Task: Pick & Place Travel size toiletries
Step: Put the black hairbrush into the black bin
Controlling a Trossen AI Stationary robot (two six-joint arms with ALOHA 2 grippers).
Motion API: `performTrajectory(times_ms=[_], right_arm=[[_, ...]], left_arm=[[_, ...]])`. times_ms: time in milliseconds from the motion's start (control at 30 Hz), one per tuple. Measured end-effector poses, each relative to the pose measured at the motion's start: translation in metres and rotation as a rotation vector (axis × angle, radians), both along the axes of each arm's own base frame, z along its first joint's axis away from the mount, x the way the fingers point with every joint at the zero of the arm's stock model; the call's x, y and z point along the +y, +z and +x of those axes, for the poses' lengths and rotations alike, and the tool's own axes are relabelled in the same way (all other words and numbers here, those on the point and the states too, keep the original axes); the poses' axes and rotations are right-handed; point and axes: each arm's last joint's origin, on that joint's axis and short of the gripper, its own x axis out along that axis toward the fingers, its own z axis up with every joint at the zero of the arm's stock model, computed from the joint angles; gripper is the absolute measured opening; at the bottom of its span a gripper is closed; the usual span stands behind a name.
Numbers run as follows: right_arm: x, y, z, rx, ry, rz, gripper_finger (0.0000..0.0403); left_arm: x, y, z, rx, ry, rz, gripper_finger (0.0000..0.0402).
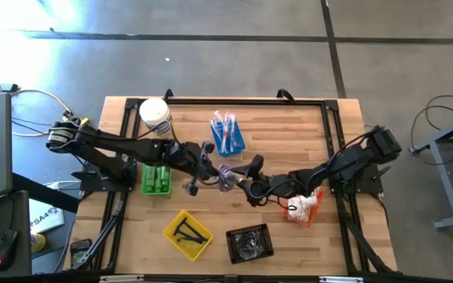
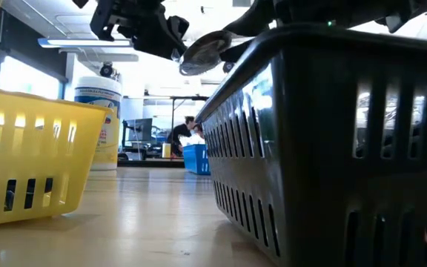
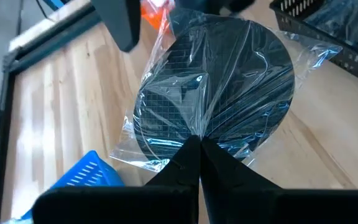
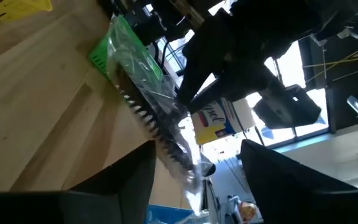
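One wrapped round dark brush (image 3: 213, 93), in crinkled clear film, hangs above the table (image 1: 289, 118) between the blue tray (image 1: 228, 135) and the black basket (image 1: 249, 243). The left gripper (image 3: 199, 144), fingers pressed together, pinches the wrapper's edge. The right gripper (image 4: 197, 152) stands just beside it, fingers spread, holding nothing. Bristle detail is blurred by the film.
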Motion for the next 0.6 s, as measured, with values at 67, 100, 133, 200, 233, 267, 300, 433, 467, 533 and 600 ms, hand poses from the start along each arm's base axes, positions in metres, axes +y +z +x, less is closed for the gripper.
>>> performTrajectory(times_ms=[67, 100, 133, 200, 233, 267, 300, 433, 467, 533, 600], right_arm=[[-0.0003, 0.0001, 0.0003, -0.005, -0.001, 0.001, 0.0217], [-0.0003, 0.0001, 0.0003, -0.006, -0.002, 0.002, 0.0210], [-0.0003, 0.0002, 0.0003, -0.006, -0.001, 0.001, 0.0201], [-0.0003, 0.0001, 0.0004, -0.006, 0.001, 0.004, 0.0179], [-0.0003, 0.0000, 0.0003, -0.005, 0.002, 0.005, 0.0164], [-0.0003, 0.0000, 0.0003, -0.005, 0.002, 0.005, 0.0146], [-0.0001, -0.0004, 0.0002, -0.002, 0.004, 0.005, 0.0126], [0.0044, -0.0008, -0.0006, 0.004, 0.046, 0.009, 0.0036], [0.0050, -0.0009, -0.0007, 0.005, 0.053, 0.007, 0.0020], [0.0053, -0.0009, -0.0007, 0.004, 0.058, 0.012, 0.0013], [0.0049, -0.0008, -0.0006, 0.002, 0.056, 0.017, 0.0012]], left_arm=[[0.0018, -0.0008, -0.0004, 0.010, 0.005, -0.011, 0.0000], [0.0018, -0.0008, -0.0005, 0.011, 0.004, -0.012, 0.0000], [0.0018, -0.0011, -0.0006, 0.014, 0.004, -0.012, 0.0000], [0.0015, -0.0012, -0.0007, 0.015, 0.002, -0.012, 0.0000], [0.0013, -0.0012, -0.0007, 0.015, 0.000, -0.011, 0.0000], [0.0012, -0.0012, -0.0007, 0.015, -0.003, -0.008, 0.0000], [0.0012, -0.0012, -0.0007, 0.015, -0.004, -0.006, 0.0000], [0.0011, -0.0011, -0.0007, 0.014, -0.006, -0.006, 0.0000], [0.0011, -0.0010, -0.0006, 0.014, -0.006, -0.006, 0.0000], [0.0011, -0.0010, -0.0006, 0.014, -0.008, -0.006, 0.0000], [0.0011, -0.0010, -0.0007, 0.014, -0.007, -0.005, 0.0000]])
